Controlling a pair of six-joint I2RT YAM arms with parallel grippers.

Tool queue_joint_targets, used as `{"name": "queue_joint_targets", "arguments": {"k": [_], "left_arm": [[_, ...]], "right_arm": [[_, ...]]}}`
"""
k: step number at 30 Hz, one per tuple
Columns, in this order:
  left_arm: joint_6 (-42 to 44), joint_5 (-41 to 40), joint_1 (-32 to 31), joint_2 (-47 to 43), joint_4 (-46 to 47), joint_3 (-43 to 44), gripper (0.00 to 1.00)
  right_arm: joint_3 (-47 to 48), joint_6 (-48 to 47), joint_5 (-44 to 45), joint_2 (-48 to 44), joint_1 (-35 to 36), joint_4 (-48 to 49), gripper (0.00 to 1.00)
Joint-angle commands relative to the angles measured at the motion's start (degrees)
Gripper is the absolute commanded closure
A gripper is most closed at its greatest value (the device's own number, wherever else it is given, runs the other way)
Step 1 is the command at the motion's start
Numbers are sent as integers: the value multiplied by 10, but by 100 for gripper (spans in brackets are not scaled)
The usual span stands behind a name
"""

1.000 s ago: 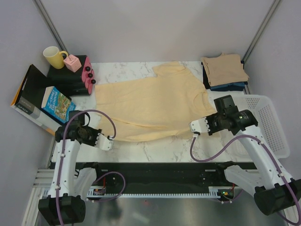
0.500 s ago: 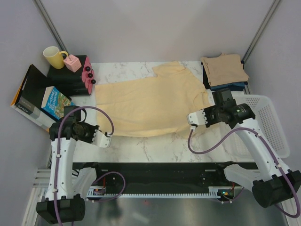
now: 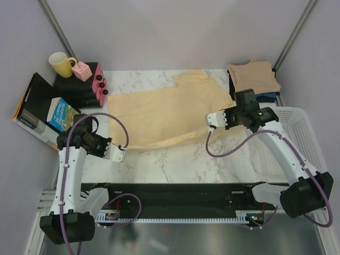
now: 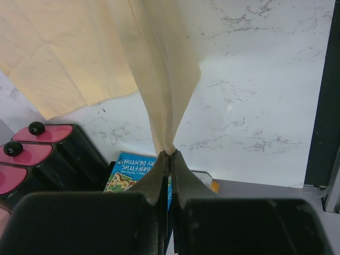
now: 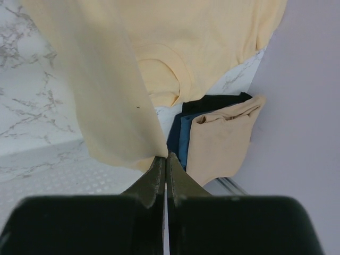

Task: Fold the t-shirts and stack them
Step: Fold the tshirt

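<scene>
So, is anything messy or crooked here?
Nothing is spilled or torn. The cream t-shirt only looks rumpled because the left end effector and right end effector pinch its near edge up. The tan t-shirt topping the folded stack sits slightly crooked, so the blue one peeks out beneath.

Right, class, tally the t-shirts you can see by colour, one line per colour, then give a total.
pale yellow t-shirt: 1
tan t-shirt: 1
blue t-shirt: 1
black t-shirt: 1
Total: 4
</scene>
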Motion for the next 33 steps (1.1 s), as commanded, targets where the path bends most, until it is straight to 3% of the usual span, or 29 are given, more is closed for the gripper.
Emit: {"name": "queue_joint_targets", "arguments": {"k": [1, 9, 19, 33], "left_arm": [[31, -10, 0, 10, 50, -20, 98], [8, -24, 0, 48, 183, -67, 98], [-11, -37, 0, 100, 279, -89, 98], [-29, -53, 0, 162, 324, -83, 98]], "right_arm": [[8, 13, 4, 34, 0, 64, 100], [-2, 8, 6, 74, -1, 119, 100], [-8, 6, 13, 109, -1, 151, 100], [19, 12, 18, 181, -1, 214, 100]]}}
